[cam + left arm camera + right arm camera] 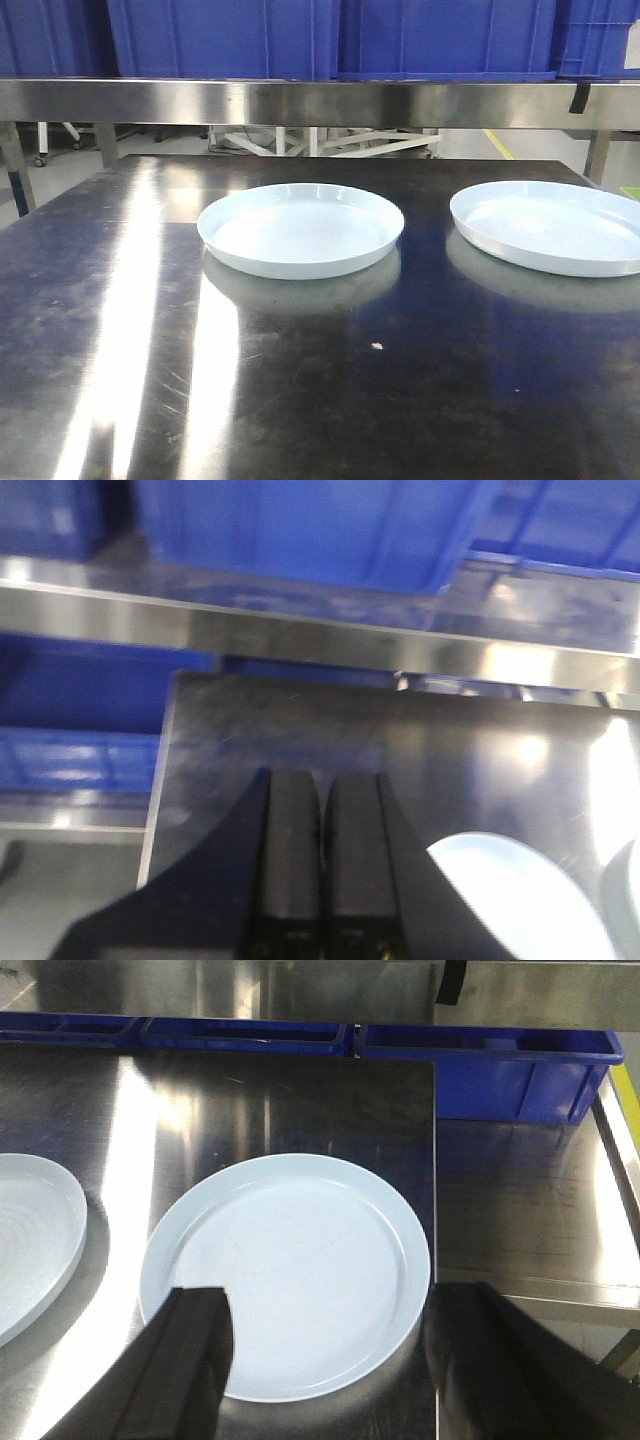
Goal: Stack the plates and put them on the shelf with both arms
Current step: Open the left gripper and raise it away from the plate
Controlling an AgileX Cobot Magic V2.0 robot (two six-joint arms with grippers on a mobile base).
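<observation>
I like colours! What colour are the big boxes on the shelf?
Bright blue. The crates show best in the front-facing view.

L plate (300, 232), R plate (552, 226) apart on tabletop (330, 400); shelf (300, 100) behind.

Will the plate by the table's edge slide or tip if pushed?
The plate would probably slide: it looks glossy and the tabletop is smooth steel. Wide and shallow, it likely won't tip. Near the edge, it might fall.
</observation>
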